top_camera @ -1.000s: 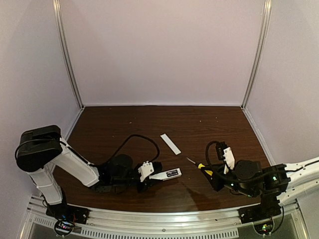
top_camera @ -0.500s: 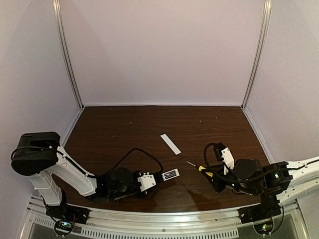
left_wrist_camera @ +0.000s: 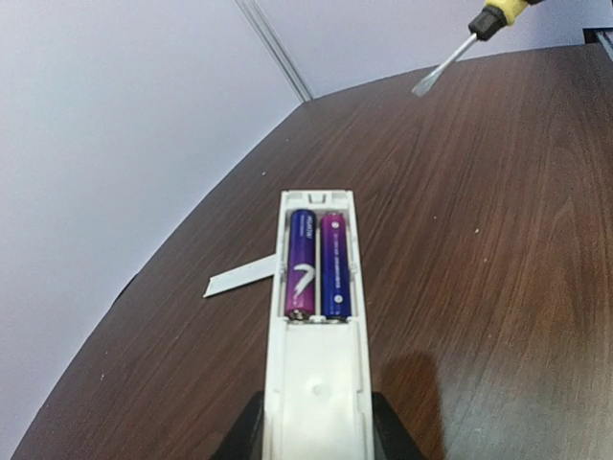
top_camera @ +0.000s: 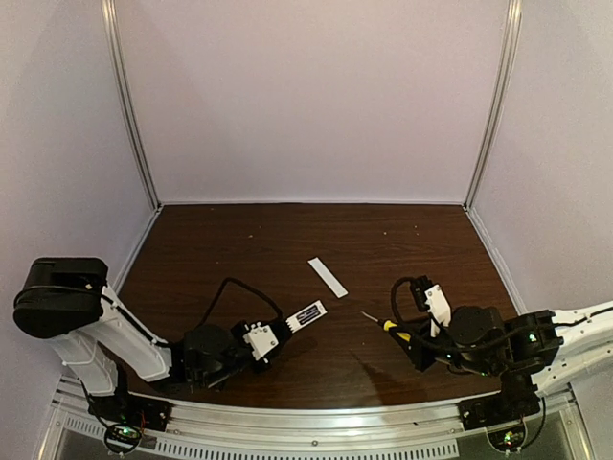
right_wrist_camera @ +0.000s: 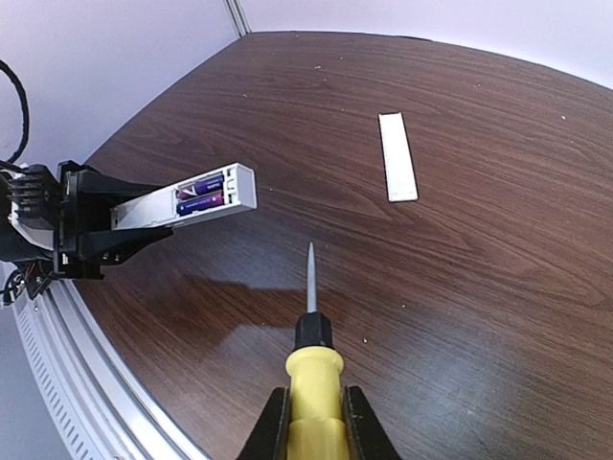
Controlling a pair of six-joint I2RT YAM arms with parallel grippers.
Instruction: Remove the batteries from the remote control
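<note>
The white remote control [left_wrist_camera: 316,374] is clamped at its near end in my left gripper [left_wrist_camera: 316,431], raised off the table with its open recess facing up. Both purple-blue batteries [left_wrist_camera: 318,265] lie side by side in that recess. In the top view the remote control [top_camera: 306,315] sticks out up and right from the left gripper [top_camera: 276,335]. My right gripper [right_wrist_camera: 311,422] is shut on the yellow handle of a screwdriver [right_wrist_camera: 310,355], whose blade points toward the remote control [right_wrist_camera: 187,203] with a wide gap between them.
A thin flat white cover strip [top_camera: 328,277] lies on the dark wooden table [top_camera: 421,249] behind the remote. White walls with metal corner posts [top_camera: 129,105] enclose the table. A metal rail [top_camera: 316,422] runs along the near edge.
The left arm has drawn back toward its base, carrying the remote left and tipping its far end up. The right gripper with the screwdriver has barely shifted.
</note>
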